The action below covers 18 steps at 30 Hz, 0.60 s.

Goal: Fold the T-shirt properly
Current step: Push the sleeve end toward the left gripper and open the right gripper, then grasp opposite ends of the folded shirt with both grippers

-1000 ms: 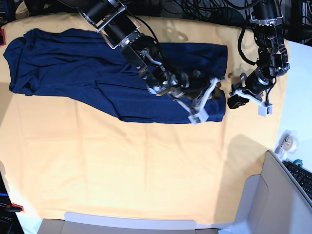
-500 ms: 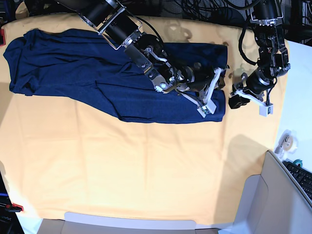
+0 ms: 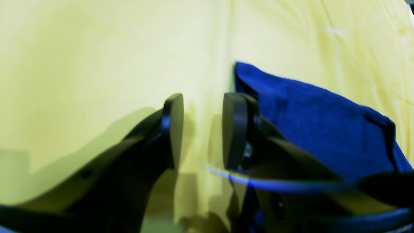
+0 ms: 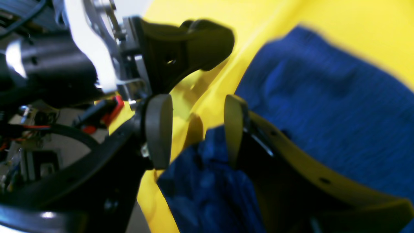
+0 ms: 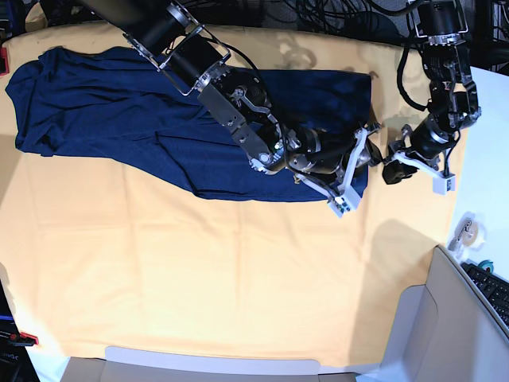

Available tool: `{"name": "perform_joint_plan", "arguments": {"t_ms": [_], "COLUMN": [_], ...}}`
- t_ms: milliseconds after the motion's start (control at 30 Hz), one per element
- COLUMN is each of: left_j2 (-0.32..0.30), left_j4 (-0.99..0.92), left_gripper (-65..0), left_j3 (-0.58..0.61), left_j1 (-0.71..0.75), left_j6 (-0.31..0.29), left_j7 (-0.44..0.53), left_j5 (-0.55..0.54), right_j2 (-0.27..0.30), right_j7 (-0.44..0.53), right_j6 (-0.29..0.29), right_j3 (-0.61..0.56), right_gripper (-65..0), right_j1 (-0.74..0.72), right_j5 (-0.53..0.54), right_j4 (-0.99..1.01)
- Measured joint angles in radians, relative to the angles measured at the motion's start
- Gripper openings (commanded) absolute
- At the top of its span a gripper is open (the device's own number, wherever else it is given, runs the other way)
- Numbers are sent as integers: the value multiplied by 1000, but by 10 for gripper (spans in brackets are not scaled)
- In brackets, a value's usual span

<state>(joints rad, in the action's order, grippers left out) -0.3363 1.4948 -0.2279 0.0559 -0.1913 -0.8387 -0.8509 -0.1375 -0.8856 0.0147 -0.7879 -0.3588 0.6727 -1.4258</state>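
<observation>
Navy T-shirt (image 4: 323,106) fabric is lying well below the right gripper (image 4: 194,129)'s parted, empty jaws; left gripper (image 3: 202,129) is hanging open, empty.

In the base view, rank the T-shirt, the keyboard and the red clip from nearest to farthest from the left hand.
1. T-shirt, its edge right beside the left hand.
2. Keyboard, lower right corner.
3. Red clip, far lower left corner.
</observation>
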Motion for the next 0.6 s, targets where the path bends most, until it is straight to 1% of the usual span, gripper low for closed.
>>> {"name": "perform_joint_plan", "arguments": {"t_ms": [67,133,200,267,333,367,433,467,500,533,600], "left_j2": [5,1,0,3,9,9,13,25,37,48,59], "left_j4": [0,0,0,0,0,0,0,0,0,0,1], "left_gripper": [-448,-441,-418,-402,-397,-396,-396,-396,-396,-396,-396], "left_j3": [-46,-73,-90,-101,-117,-119,-120,-122,-127,-127,-127], "left_j1": [6,13,25,28,31,31,30,27,27,27,27], "left_j6": [8,9,8,4,4,5,4,-8,-31,-70,-109], "left_j7": [-7,-11,-19,-88,-150,-181,-210,-221,-241,-262,-315], "left_j5": [4,10,6,3,3,4,5,5,6,3,-9], "right_j2": [-6,-3,36,79,129,145,175,188,203,222,251], "right_j7": [7,22,28,15,11,13,16,16,17,17,13], "right_j6": [7,6,1,-7,-5,-5,-4,-3,-4,-4,-5], "right_j3": [80,185,286,359,410,429,465,486,505,522,558], "right_gripper": [-388,-388,-388,-388,-388,-388,-388,-388,-388,-388,-388], "right_j1": [4,17,41,69,90,97,118,135,155,178,216], "right_j5": [14,14,7,6,6,6,8,8,11,11,11], "right_j4": [-48,-95,-137,-170,-198,-211,-241,-257,-274,-287,-311]}}
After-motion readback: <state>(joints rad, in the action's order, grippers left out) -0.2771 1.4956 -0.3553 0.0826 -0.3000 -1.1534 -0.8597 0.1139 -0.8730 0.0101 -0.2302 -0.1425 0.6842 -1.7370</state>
